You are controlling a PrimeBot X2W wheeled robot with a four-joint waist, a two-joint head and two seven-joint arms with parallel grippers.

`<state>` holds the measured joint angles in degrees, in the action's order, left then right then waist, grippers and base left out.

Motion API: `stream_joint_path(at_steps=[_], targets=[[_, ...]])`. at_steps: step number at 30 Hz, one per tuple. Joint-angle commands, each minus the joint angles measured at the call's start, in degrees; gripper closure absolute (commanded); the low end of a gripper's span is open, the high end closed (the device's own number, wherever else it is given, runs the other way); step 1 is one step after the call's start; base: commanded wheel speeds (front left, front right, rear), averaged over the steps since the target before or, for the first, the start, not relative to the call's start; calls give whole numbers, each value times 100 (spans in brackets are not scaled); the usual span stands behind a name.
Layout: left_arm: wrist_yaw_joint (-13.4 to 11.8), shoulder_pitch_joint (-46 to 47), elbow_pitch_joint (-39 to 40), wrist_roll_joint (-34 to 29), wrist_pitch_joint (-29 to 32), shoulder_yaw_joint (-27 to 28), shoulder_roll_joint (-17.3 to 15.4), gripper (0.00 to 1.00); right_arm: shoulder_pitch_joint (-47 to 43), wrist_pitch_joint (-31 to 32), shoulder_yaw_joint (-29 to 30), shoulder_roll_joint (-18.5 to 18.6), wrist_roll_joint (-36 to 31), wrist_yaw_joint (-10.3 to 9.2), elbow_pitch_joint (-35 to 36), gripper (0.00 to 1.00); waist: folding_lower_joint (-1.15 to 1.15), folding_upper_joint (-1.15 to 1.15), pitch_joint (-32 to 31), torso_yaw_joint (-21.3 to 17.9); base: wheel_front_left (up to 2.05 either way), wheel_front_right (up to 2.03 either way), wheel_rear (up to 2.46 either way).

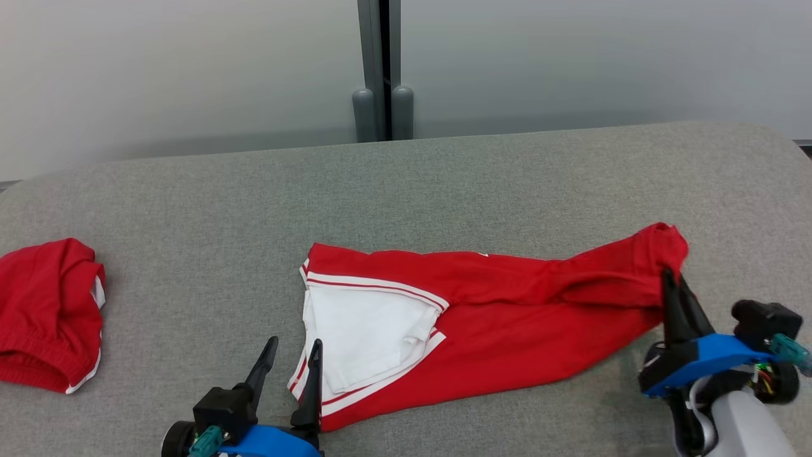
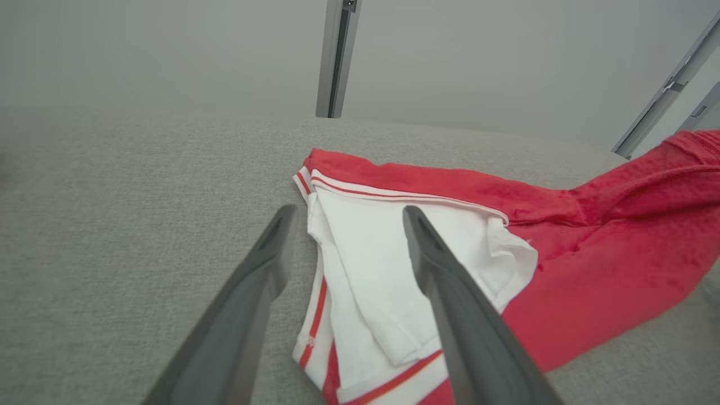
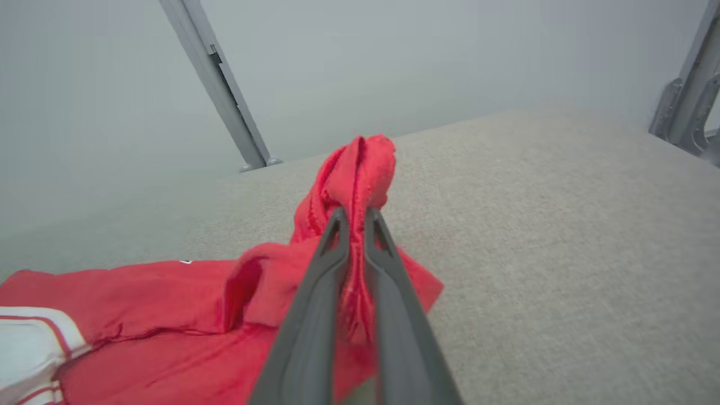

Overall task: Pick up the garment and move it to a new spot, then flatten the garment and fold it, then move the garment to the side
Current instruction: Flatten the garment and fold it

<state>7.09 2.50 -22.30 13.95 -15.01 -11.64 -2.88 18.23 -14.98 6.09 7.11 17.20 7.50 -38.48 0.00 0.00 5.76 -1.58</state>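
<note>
The red garment (image 1: 507,317) lies stretched across the middle of the grey desk (image 1: 444,184), with its white-trimmed end toward the left. The right tool (image 1: 667,279) is pinched tight on the bunched right end, which is lifted a bit off the surface. The left tool (image 1: 294,346) is spread wide right at the striped hem corner, gripping nothing. The cloth looks light and floppy, so it'll sag and crumple. The best bet is probably grabbing that doubled hem edge. Another folded red garment (image 1: 44,311) sits well off to the left.
</note>
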Motion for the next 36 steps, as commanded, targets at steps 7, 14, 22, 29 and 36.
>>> stream_joint_path(at_steps=[7, 14, 22, 29, 36], targets=[[-40, 48, -70, 56, -21, -134, -3, 0, -251, -21, -1462, -218, 525, -1, 1199, 100, 0, 0, -45, 274, 0, 0, 0], [-31, 28, -123, 54, -20, -264, -3, 0, -89, 236, -2528, -311, 865, -1, 1425, 100, 0, 0, -21, 924, 0, 0, 0], [13, 239, -212, 152, -20, -752, -2, 0, 335, 239, -2845, -402, 765, -1, 503, 100, 0, 0, 85, 1985, 0, 0, 0], [-125, 225, -203, 181, -20, -802, -2, 0, 525, 58, -3258, -409, 1339, -1, 477, 0, 0, 0, 111, 2036, 0, 0, 0], [-383, 295, -11, 24, -20, -613, -2, 0, 317, -23, -2219, -407, 687, -1, 823, 0, 0, 0, 53, 1367, 0, 0, 0]])
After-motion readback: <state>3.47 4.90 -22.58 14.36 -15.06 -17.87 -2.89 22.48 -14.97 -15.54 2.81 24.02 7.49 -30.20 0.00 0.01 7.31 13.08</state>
